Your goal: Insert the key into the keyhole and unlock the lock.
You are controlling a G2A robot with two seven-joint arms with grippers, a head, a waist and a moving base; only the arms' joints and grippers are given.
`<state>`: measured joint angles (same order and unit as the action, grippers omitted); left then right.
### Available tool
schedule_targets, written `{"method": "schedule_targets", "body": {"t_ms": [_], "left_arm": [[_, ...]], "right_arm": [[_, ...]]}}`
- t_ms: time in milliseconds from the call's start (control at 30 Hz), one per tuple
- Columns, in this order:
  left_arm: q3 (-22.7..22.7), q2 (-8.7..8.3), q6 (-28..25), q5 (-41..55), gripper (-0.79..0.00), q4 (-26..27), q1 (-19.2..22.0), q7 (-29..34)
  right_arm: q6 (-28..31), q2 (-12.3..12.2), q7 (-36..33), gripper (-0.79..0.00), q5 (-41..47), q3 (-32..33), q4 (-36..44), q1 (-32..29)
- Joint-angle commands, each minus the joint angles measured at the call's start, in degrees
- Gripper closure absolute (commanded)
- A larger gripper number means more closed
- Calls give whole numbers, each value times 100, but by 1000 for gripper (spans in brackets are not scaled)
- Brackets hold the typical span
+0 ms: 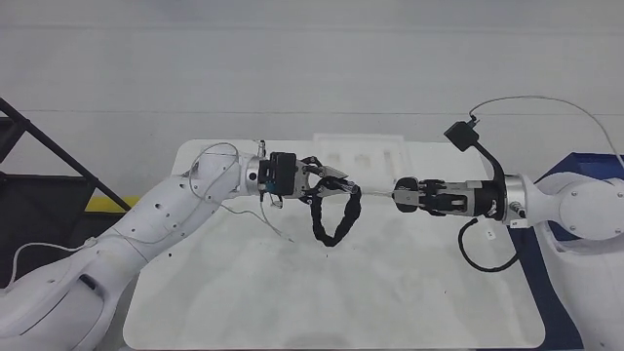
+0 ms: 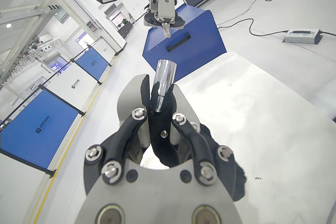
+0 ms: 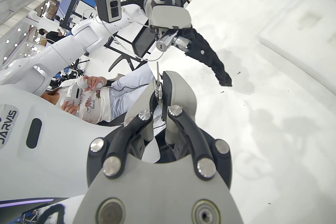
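Left gripper (image 2: pixel 158 86) closed on cable lock (image 1: pixel 336 219), chrome cylinder (image 2: pixel 163 75) facing right gripper (image 3: pixel 160 86). Right gripper clamps key (image 2: pixel 166 30), tip toward keyhole (image 3: pixel 160 46), not touching. Both above surface (image 1: pixel 390 292).

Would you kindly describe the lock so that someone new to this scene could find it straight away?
Look above the middle of the white table, where the two arms face each other. The lock is held in the left gripper: a black fabric-sleeved loop hanging down, with a shiny chrome cylinder pointing at the right gripper, which holds only a small key.
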<state>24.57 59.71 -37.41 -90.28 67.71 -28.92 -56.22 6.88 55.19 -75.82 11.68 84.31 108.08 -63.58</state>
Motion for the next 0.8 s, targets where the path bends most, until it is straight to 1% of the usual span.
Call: {"method": "schedule_targets", "body": {"t_ms": [0,67,100,600,633,700,767], "left_arm": [[-60,120,14,49,0,-146,55,65],[-109,262,28,166,0,-333,118,96],[-118,285,23,192,0,-368,127,97],[-118,285,23,192,0,-368,127,97],[-118,285,23,192,0,-368,127,97],[-26,289,133,448,0,-312,-18,88],[61,288,215,511,0,-321,-91,148]], "right_arm": [[5,1,3,0,-11,0,-4,1],[5,1,3,0,-11,0,-4,1],[5,1,3,0,-11,0,-4,1],[0,1,39,0,-20,-1,3,-10],[-68,-3,119,0,-109,-18,56,-44],[-352,-25,179,0,-420,-36,287,-46],[-807,-51,238,0,-748,-27,536,-44]]}}
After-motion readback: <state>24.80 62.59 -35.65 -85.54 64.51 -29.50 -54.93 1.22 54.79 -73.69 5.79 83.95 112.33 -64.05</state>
